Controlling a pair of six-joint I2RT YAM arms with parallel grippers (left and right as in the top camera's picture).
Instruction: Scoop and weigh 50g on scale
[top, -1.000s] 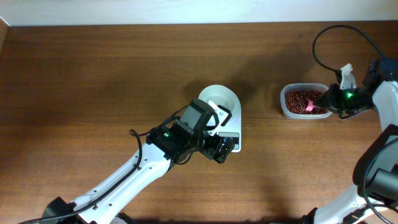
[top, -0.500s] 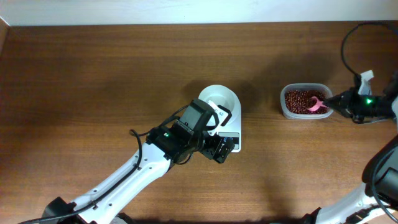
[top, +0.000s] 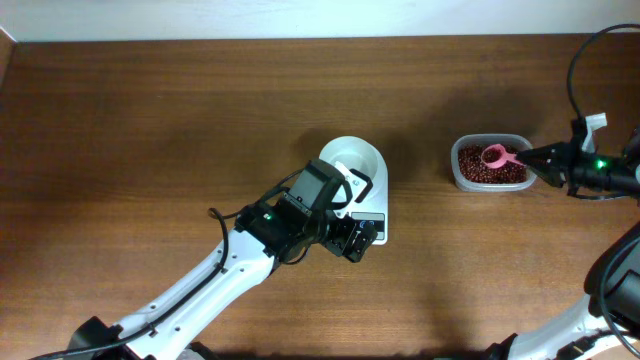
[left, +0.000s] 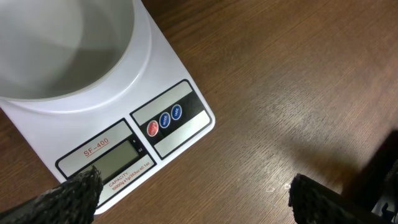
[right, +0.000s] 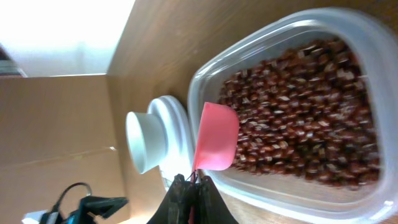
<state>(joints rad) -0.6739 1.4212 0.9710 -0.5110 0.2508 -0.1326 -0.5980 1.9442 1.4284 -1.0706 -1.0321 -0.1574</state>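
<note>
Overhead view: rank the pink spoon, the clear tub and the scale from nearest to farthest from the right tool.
From the right tool:
1. pink spoon: gripped by its handle, its bowl over the tub.
2. clear tub: just beside the tool, under the spoon, holding the beans.
3. scale: at the table's centre, clearly farthest.

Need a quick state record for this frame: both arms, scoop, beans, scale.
left pincer: open, holding nothing, over the display end of the scale
right pincer: shut on the handle of the pink scoop
pink scoop: over the clear tub, just above the beans; some beans in it
beans: in the pink scoop and the clear tub, right of the scale
scale display: no readable digits
bowl: on the scale, no beans in the visible part
</note>
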